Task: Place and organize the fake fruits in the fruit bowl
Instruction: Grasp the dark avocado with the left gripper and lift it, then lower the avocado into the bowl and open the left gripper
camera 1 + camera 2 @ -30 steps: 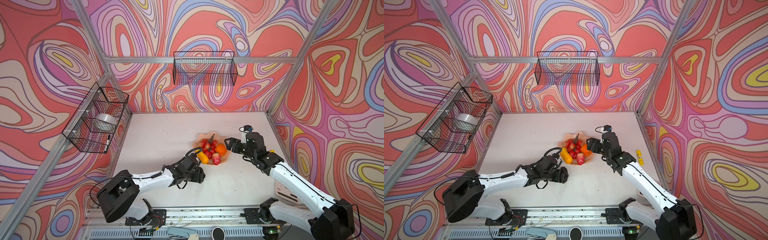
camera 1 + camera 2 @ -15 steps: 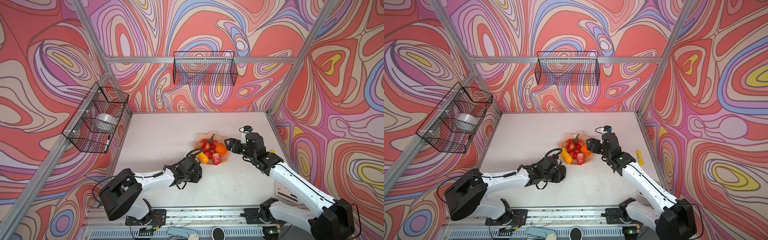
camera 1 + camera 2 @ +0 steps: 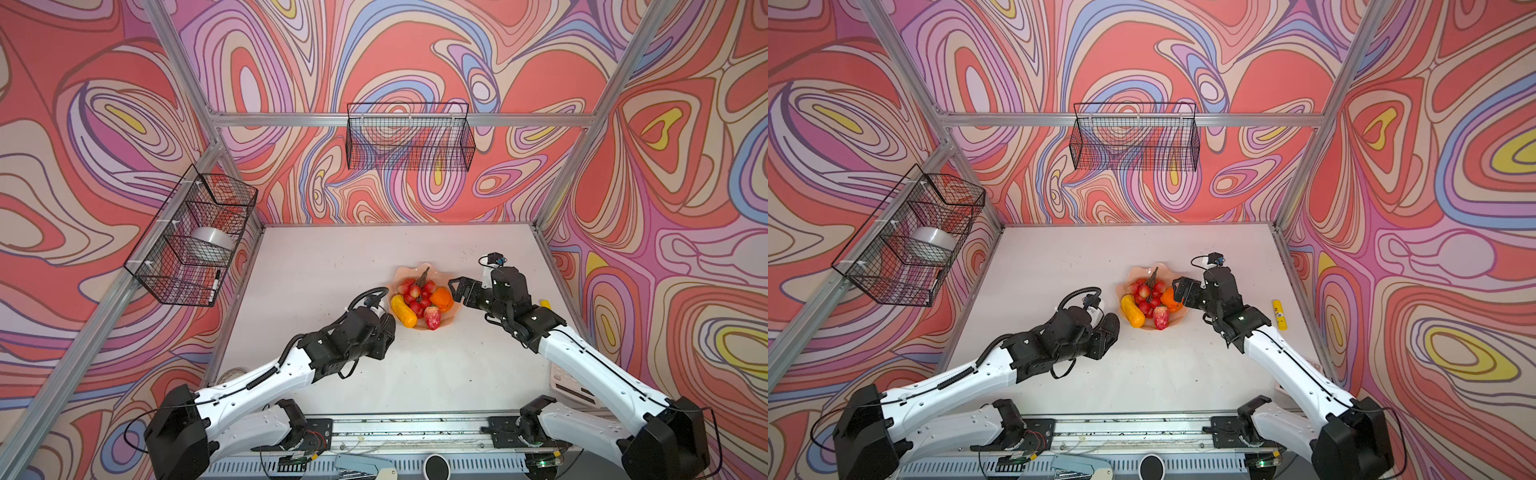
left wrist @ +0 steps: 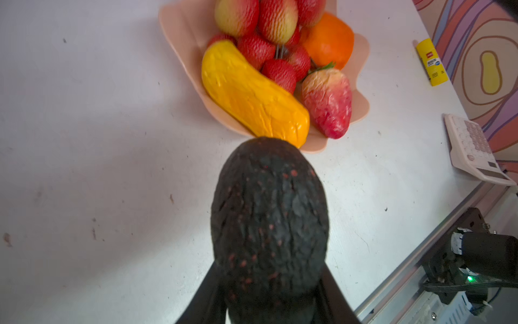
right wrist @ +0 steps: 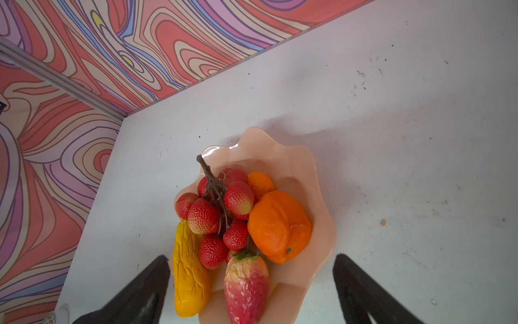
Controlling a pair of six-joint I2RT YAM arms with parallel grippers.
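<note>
A blackish, pebbly, avocado-like plastic oval [image 4: 269, 224] is being gripped between the left fingers [image 4: 203, 303], which are being pressed against its two sides. In the left wrist view it is being shown just short of the nearest rim of the bowl, outside it; it is being held clear of the desk.

A wide, shallow, glossy peach-pink bowl with a scalloped rim [image 5: 316, 179] is being shown on the white desk [image 3: 332, 257], near the middle in both top views. Five fake fruits are being shown inside it: a bunch of red berries on a dark stem [image 5: 221, 213], a large orange fruit [image 5: 276, 224], a smaller orange fruit [image 5: 260, 181] behind it, a yellow-orange oblong fruit [image 5: 189, 275] and a red strawberry-like fruit [image 5: 246, 283].

The right fingers [image 5: 140, 291] are being held spread wide and empty, just beside the bowl's right edge.

A small yellow cylinder [image 3: 1279, 314] is being shown near the right wall, well apart from the bowl.
</note>
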